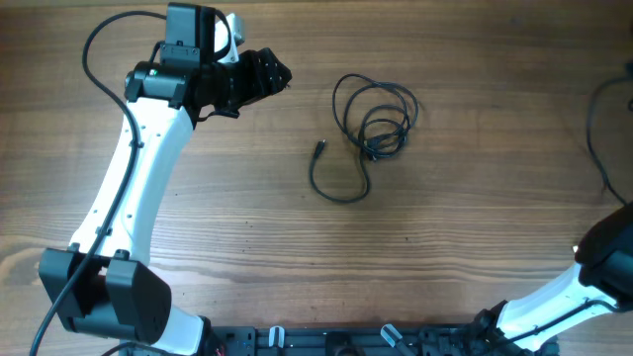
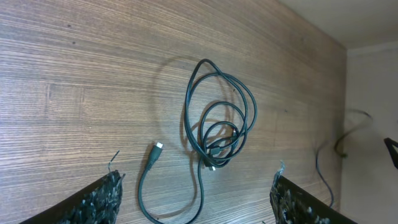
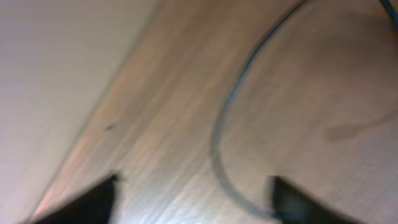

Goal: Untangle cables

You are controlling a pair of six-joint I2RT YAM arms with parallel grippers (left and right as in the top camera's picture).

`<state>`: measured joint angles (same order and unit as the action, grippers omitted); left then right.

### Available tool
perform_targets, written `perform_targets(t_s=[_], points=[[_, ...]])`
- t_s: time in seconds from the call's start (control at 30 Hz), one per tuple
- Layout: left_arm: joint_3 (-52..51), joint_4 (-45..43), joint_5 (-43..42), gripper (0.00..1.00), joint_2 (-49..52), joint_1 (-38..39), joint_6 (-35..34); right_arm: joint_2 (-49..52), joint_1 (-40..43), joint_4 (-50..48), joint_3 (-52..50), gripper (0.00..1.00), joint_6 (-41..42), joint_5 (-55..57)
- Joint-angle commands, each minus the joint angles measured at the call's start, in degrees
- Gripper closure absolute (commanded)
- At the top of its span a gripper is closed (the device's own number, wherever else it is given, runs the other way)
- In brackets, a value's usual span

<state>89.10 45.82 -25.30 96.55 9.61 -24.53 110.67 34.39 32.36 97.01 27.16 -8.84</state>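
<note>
From overhead, we saw the cables coiled loosely mid-counter, one plug end trailing out. The left end effector hung well apart from them. Its wrist view showed the jaws spread and empty, framing the tangle, likely to line up a pick. The right end effector, blurred, was also spread and empty over a curved cord we could not identify.

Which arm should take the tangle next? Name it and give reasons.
Left. The left gripper is open, facing the cable tangle, which its wrist camera frames between the fingers. The right arm sits far off in the corner.
</note>
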Motion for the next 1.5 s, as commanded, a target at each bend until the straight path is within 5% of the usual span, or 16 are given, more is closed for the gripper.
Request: perform_targets(t_s=[0.0, 0.3, 0.57, 0.97, 1.47], points=[[0.4, -0.1, 0.3, 0.22, 0.3, 0.0, 0.3, -1.3, -2.6, 1.7, 1.3, 0.00, -3.2, -5.5], [-0.4, 0.0, 0.6, 0.26, 1.7, 5.7, 1.8, -2.9, -8.4, 15.9, 1.2, 0.01, -9.3, -25.7], [-1.0, -1.9, 2.0, 0.43, 11.0, 14.4, -1.3, -2.9, -17.7, 22.7, 0.8, 0.00, -11.9, -19.3], [-1.0, -11.2, 17.7, 0.64, 22.6, 22.8, -14.2, -2.9, -22.4, 24.7, -1.1, 0.01, -12.0, -13.4], [-1.0, -18.1, 21.8, 0.71, 27.0, 23.1, -16.9, -2.9, -22.4, 24.1, -4.2, 0.00, -12.1, -13.5]])
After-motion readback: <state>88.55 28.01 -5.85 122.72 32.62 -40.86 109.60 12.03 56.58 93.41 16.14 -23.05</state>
